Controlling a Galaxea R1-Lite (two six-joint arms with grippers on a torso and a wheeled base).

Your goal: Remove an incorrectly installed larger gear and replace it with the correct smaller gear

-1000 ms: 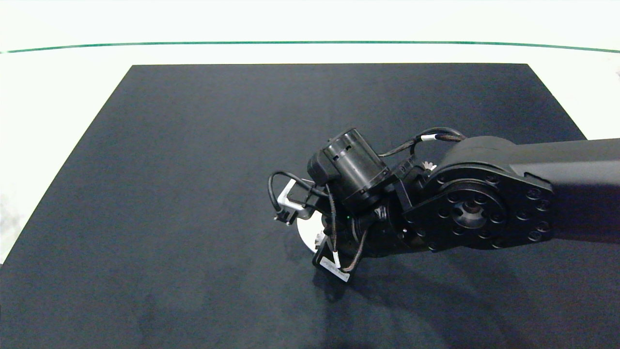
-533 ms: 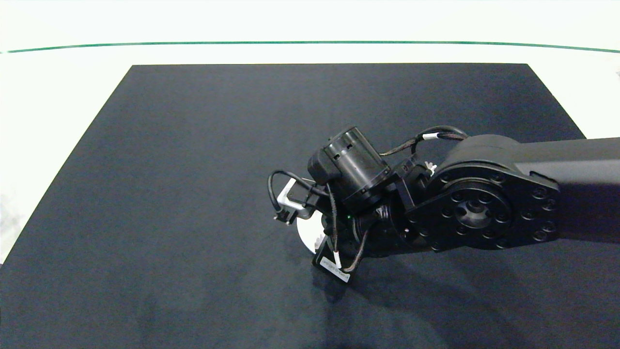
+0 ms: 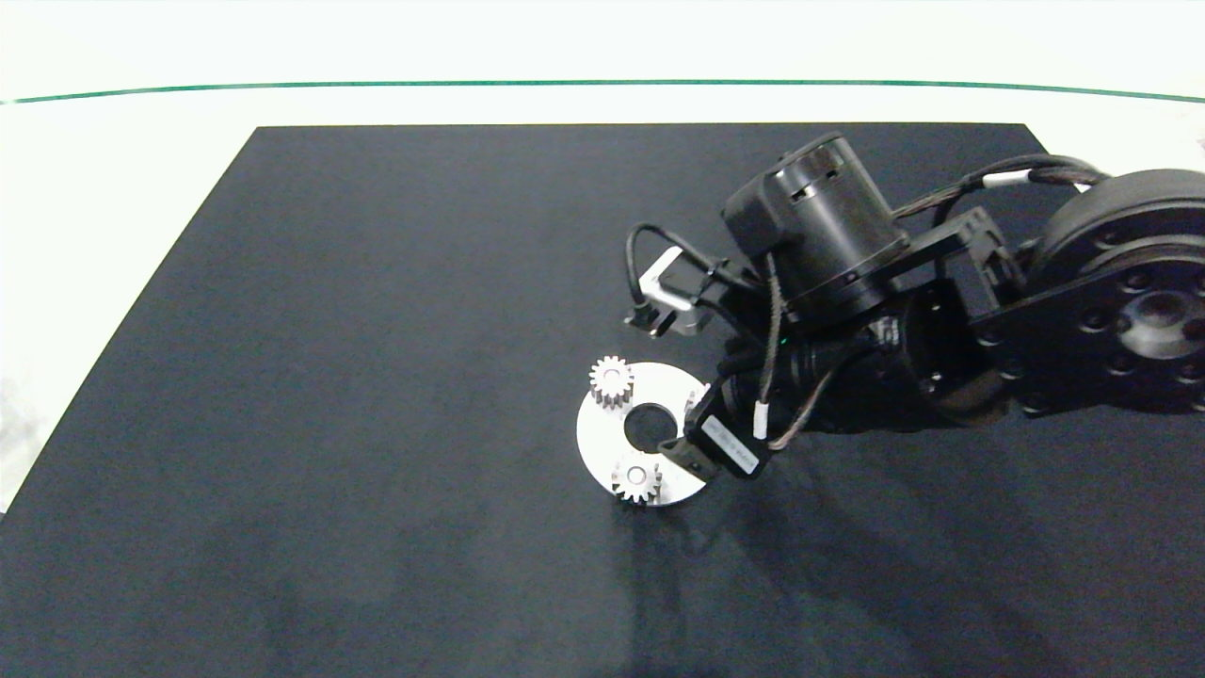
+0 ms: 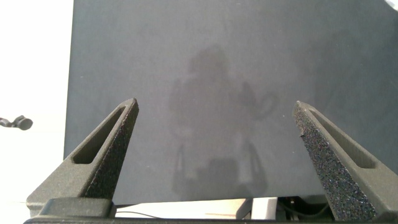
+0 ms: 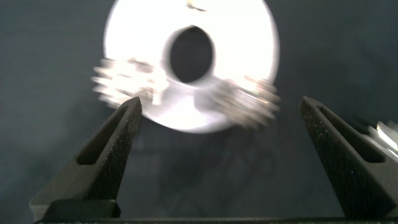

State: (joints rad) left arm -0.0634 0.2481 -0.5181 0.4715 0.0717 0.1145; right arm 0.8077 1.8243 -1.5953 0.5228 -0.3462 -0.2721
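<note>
1. silver disc (image 3: 602, 443) on black mat (image 3: 377, 377) carries two small gears (image 3: 612, 380), third seat hidden.
2. right gripper (image 5: 221, 124) fingers wide, empty, above disc.
3. left gripper (image 4: 214, 124) open, idle.
4. larger gear can't be located.

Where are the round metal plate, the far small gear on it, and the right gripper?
round metal plate (image 3: 597, 443), head view, bare left rim.
far small gear (image 3: 612, 381), head view, its centre.
right gripper (image 5: 221, 134), right wrist view, midway between open fingertips.
</note>
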